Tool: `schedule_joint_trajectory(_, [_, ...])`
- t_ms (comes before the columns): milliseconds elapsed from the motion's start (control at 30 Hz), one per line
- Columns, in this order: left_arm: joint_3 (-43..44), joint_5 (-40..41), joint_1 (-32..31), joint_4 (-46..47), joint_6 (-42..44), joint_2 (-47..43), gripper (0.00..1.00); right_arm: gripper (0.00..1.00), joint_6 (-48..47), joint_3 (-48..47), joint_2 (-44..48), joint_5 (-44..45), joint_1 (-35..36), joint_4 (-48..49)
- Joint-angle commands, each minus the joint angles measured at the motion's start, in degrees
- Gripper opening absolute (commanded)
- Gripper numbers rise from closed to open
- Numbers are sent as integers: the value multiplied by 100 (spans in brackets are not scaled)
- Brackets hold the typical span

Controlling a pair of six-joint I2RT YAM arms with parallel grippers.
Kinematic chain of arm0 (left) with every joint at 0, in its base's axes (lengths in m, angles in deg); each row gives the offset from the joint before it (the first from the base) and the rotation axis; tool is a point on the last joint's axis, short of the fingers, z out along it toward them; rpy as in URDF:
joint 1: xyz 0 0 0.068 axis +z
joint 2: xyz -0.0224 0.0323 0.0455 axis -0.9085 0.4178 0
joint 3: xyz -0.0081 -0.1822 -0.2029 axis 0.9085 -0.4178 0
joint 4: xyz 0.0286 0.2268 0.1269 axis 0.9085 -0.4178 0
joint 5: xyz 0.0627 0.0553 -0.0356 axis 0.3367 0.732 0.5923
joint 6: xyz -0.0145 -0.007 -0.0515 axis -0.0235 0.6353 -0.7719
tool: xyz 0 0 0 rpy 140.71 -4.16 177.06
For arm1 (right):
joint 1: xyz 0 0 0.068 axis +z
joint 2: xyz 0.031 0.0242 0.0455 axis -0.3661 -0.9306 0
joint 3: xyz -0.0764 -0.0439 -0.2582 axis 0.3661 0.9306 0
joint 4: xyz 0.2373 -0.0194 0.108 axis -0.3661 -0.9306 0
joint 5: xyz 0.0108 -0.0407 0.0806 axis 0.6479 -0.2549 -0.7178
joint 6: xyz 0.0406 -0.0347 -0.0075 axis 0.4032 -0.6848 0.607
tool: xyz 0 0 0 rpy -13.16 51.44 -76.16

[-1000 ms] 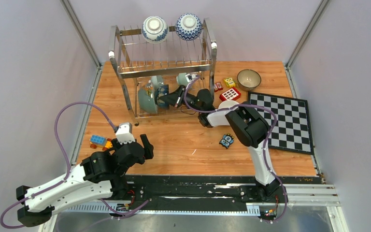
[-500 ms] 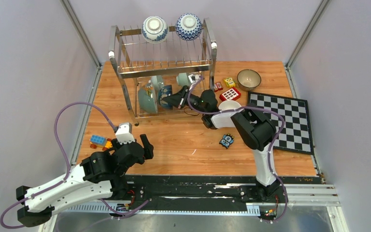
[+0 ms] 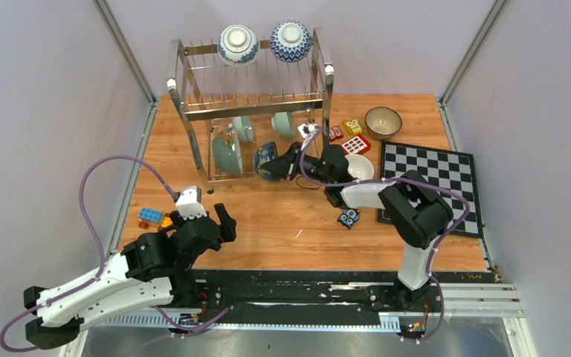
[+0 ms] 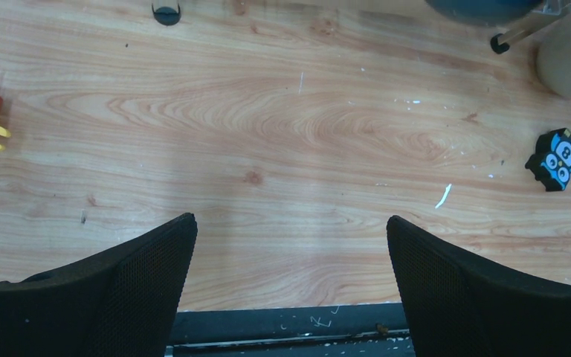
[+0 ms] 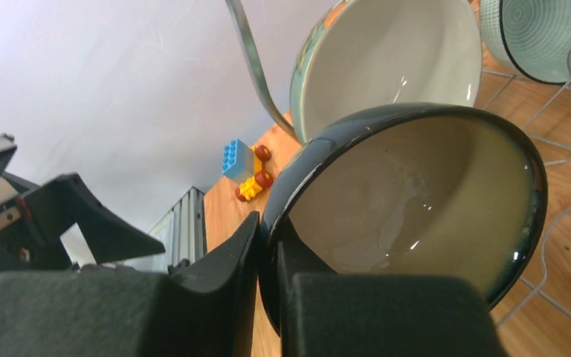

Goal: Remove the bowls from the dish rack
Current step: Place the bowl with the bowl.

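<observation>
Right claw point(image 5: 268, 238) is pinching the rim of the dark bowl point(image 5: 416, 201) to clear the rack point(image 3: 253, 110); left claw point(image 4: 290, 223) is idling open.

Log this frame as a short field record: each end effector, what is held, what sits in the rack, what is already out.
left end effector: open, empty, above the table
right end effector: shut on the rim of the dark bowl
dark bowl position: tilted, off the table, at the front of the dish rack lower tier
top tier: two blue-and-white bowls
lower tier: pale green bowls
out on table: brown bowl, white bowl
</observation>
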Motion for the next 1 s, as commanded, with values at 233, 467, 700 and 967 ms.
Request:
schedule_joint_trajectory(233, [388,1068,26,-127,-258,287,100,3,-1851,1090,2026,-40,294,-1539])
schedule_joint_trajectory(467, [848,997,30,-342,-107,1007,100,3,-3215,1229,3611,592,706,-3993])
schedule_joint_trajectory(700, [1032,787,29,46,464,1209,100,3,-4317,885,4479,1680,1493,-6152])
schedule_joint_trajectory(967, [326,-672,26,2036,1783,316,100,3,-5251,556,4787,3268,2666,-7591])
